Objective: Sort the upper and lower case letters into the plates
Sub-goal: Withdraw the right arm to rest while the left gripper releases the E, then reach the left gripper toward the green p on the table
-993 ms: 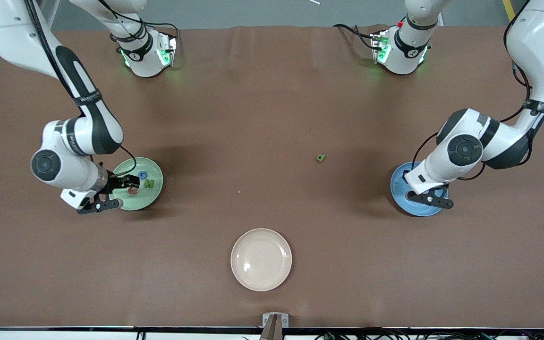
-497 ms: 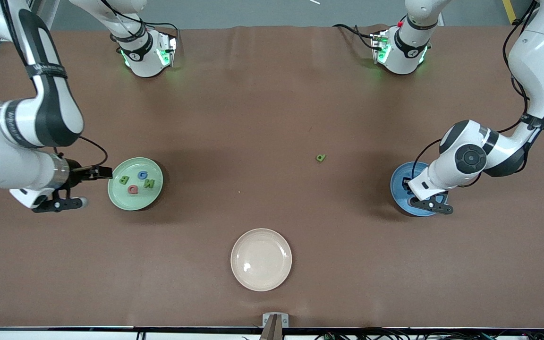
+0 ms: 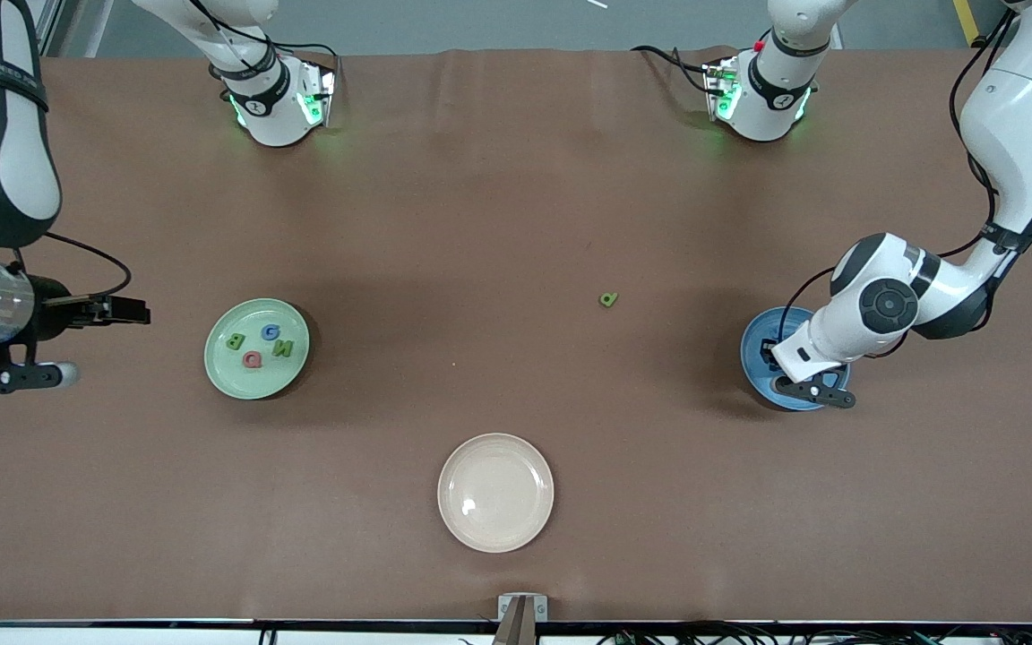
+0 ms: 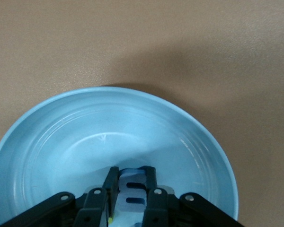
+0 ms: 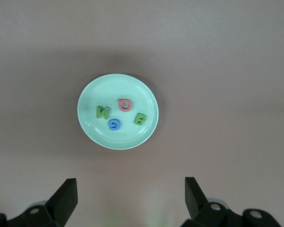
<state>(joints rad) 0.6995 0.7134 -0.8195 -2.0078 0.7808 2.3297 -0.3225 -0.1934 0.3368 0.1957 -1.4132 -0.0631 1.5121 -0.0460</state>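
The left gripper [image 3: 783,365] sits low at the frame's right-middle, fingers [image 4: 114,184] pinched together, arm bent down from upper right; the right gripper [image 5: 130,198] is at the left edge, fingers spread wide

We count three plates [image 3: 256,385], six toy letters [image 3: 253,359], and two grippers [image 3: 803,381].

Table cover [image 3: 516,179]: matt brown, cloth-like w/ faint creases. Blue plate [image 4: 47,142]: glossy, smooth, looks plastic. Green plate [image 5: 90,127] and beige plate [image 3: 480,528]: smooth w/ sheen. Letters [image 5: 125,105]: matt, foam-like. Arm shells: glossy white plastic.
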